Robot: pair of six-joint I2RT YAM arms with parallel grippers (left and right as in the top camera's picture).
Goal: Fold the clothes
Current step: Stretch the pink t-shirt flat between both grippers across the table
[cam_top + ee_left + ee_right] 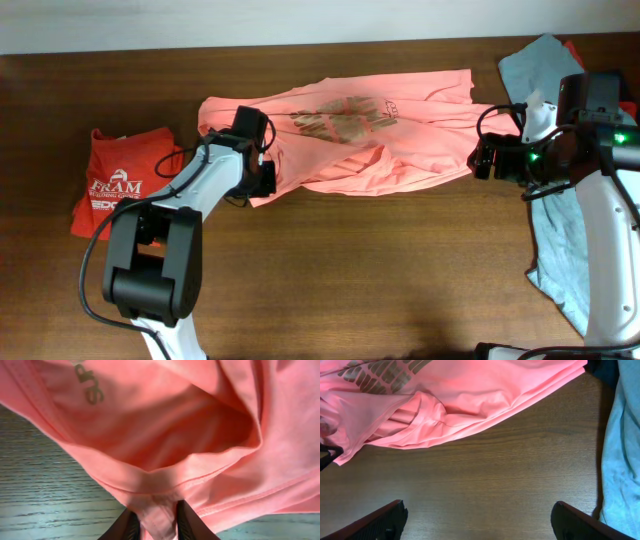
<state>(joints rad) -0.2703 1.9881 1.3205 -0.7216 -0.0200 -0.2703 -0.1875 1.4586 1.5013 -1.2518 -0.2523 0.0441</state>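
Note:
A salmon-pink T-shirt (345,140) with tan-gold lettering lies crumpled across the middle back of the wooden table. My left gripper (262,172) is at its front left corner and is closing on a fold of the pink fabric (156,521). My right gripper (483,160) hovers just off the shirt's right end, open and empty, with bare wood between its fingers (479,516). The pink shirt (445,405) fills the upper left of the right wrist view. A red-orange shirt (122,185) lies at the left. A grey-blue shirt (560,235) lies at the right.
The grey-blue shirt also shows at the right edge of the right wrist view (622,460). The table's far edge meets a white wall (300,20). The left arm's base (150,270) stands at the front left, the right arm (610,220) at the right over the grey-blue shirt.

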